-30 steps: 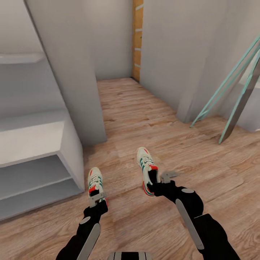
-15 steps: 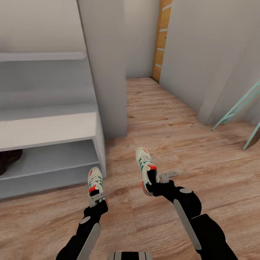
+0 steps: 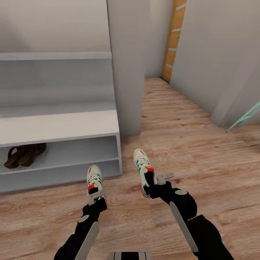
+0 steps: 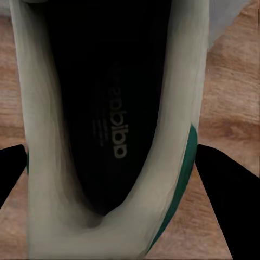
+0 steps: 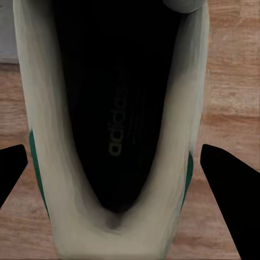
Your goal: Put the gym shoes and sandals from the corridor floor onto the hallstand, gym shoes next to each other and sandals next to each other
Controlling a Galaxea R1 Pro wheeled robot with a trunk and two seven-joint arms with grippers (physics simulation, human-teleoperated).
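Floor (image 3: 202,155): light wood planks run across the corridor, past a white pillar (image 3: 126,72) toward an orange door edge (image 3: 175,39).
Shoe rack (image 3: 57,126): the long white unit stands at the left of the head view, with a flat top over two open shelf levels; its end wall is near the left-hand shoe.
Sandals (image 3: 24,154): the brown pair already lies side by side on the upper open shelf, toward the left edge of the head view, off the floor.
Right gym shoe (image 3: 143,170): carried toe-forward in front of the robot, seemingly above the planks; the right wrist view looks straight down into its dark insole (image 5: 116,119).
Left gym shoe (image 3: 94,180): carried the same way, well apart from the other shoe and closer to the rack; the left wrist view shows its insole (image 4: 111,119).
Right gripper (image 3: 156,180): clamped on the heel of the right gym shoe.
Left gripper (image 3: 96,196): closed around the heel of the left gym shoe.
Step in hand: by my reading, bringing both gym shoes to the rack, with the sandals done.
Next move: probably face the rack squarely, then reach both shoes onto a free stretch of top or shelf, close together, before letting go.
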